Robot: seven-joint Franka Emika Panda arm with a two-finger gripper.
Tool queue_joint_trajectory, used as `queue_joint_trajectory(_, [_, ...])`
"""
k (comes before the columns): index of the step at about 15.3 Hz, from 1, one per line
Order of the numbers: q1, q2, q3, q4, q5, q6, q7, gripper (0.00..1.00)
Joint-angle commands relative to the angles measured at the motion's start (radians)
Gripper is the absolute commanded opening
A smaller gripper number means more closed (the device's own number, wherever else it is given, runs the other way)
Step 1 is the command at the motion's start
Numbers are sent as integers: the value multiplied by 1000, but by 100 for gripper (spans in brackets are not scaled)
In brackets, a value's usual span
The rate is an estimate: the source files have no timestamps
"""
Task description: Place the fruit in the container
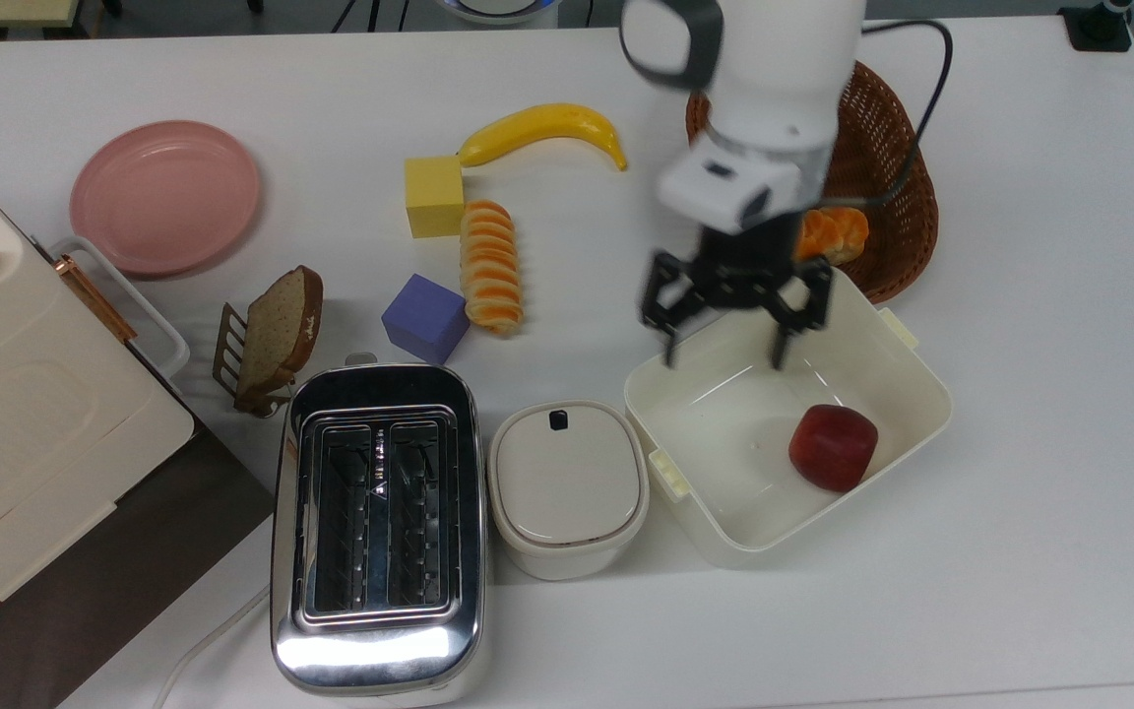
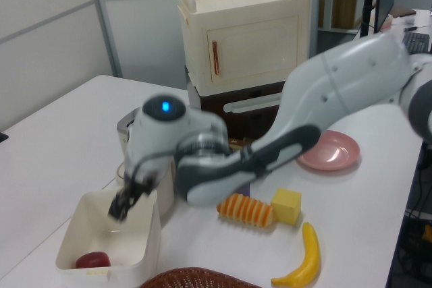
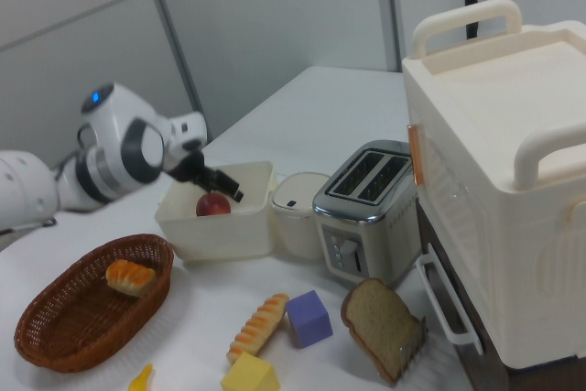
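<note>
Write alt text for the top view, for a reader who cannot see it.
A red apple lies inside a cream-white square tub, near its right wall in the top view, while the robot's open gripper hangs empty above the tub's far edge. Around them on the white table sit a toaster, a banana and a wicker basket.

White bench (image 1: 1039, 551) carries everything. Along the top view's lower edge, left to right: chrome toaster (image 1: 377, 527), small white lidded pot (image 1: 568, 484) just beside it, then the cream square container (image 1: 724, 537) touching the pot's side. Brown wicker basket (image 1: 897, 207) sits behind the container. Mid-bench: banana (image 1: 545, 130), yellow cube (image 1: 433, 195) at its tip, ridged orange pastry (image 1: 491, 266), purple cube (image 1: 424, 317). Bread slice in a small rack (image 1: 272, 335) beside the toaster. Pink plate (image 1: 164, 195) toward the top view's left, cream cabinet (image 1: 26, 394) at the edge.
</note>
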Motion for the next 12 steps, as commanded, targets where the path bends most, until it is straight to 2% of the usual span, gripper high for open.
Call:
queue_joint_trajectory(1, [-56,-269,-11,-36,198,-320,-66,100])
queue_joint_trajectory(2, [-64,-330,-43,-34,276,-417,-166,100])
queue_joint_trajectory(3, [-59,-387,-99,-29,350,-518,-280,100])
queue_joint_trajectory(4, [-56,-442,-162,-26,409,-603,-389,100])
queue_joint_trajectory(5, [-39,-493,-252,-20,462,-699,-489,100])
queue_joint_trajectory(7, [43,-524,-405,-23,463,-745,-493,100])
queue_joint_trajectory(9, [70,-526,-504,-34,469,-762,-503,100])
queue_joint_trajectory(10, [58,-521,-535,-36,471,-760,-505,100])
queue_joint_trajectory(12, [50,-523,-545,-31,474,-761,-506,100])
